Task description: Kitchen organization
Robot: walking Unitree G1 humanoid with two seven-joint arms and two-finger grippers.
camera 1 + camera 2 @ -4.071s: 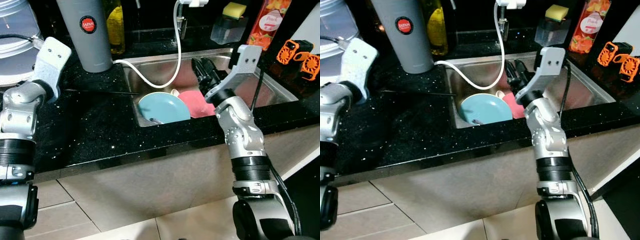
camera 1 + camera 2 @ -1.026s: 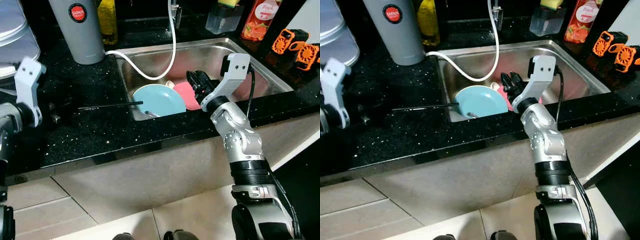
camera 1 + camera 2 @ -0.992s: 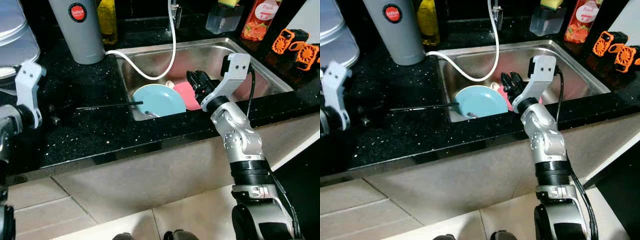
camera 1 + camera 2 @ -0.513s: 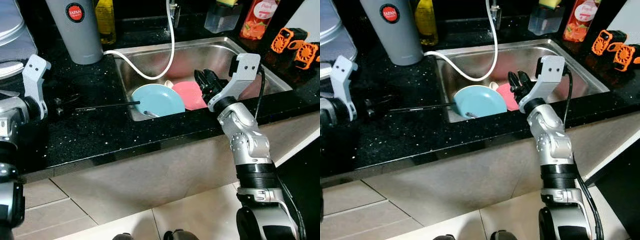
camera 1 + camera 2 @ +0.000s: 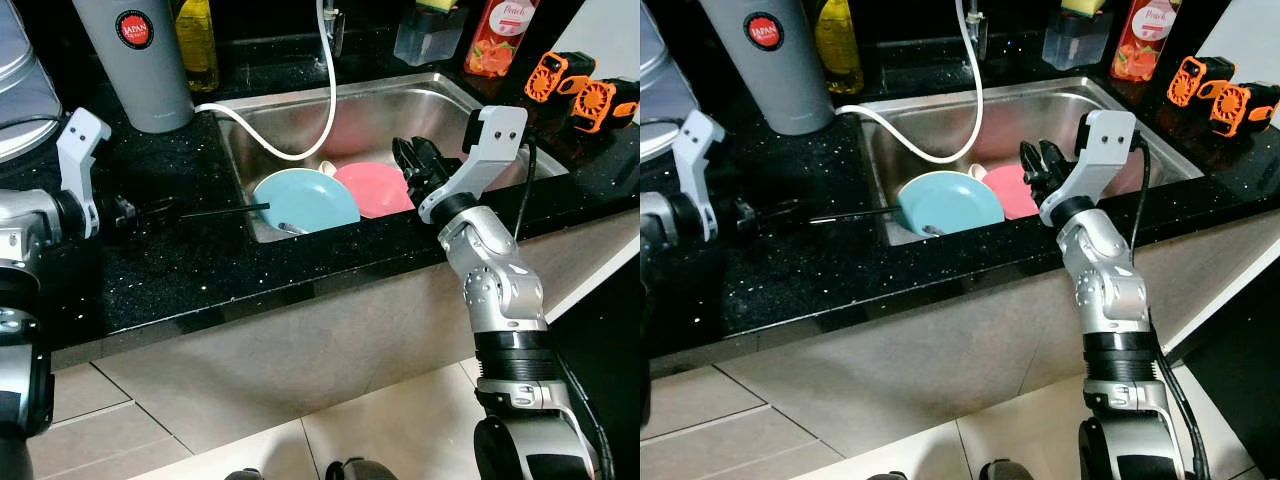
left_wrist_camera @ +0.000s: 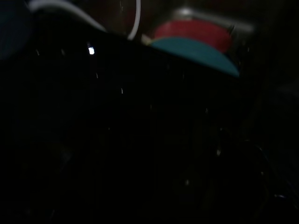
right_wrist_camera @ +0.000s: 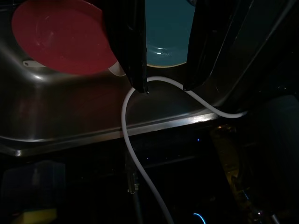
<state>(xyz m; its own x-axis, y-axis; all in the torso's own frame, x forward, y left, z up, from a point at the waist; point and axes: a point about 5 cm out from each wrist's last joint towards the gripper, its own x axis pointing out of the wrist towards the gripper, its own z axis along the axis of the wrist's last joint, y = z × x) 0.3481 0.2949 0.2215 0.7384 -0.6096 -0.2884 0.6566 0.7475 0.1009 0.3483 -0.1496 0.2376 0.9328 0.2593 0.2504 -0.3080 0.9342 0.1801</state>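
Two plates in sink [image 5: 500,110], teal plate [image 5: 310,198] and pink plate [image 5: 372,188]: likely rigid, wet-slick, rim-grip best; right gripper [image 7: 163,86] spread, empty, left gripper [image 5: 125,211] unreadable.

Teal plate [image 5: 305,198], pink plate [image 5: 372,189], steel sink [image 5: 400,110], white hose [image 5: 300,125], seemingly black-speckled counter [image 5: 190,260].

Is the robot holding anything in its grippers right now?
The left gripper holds one end of a thin black stick lying across the black counter. The right gripper is open, holding nothing.
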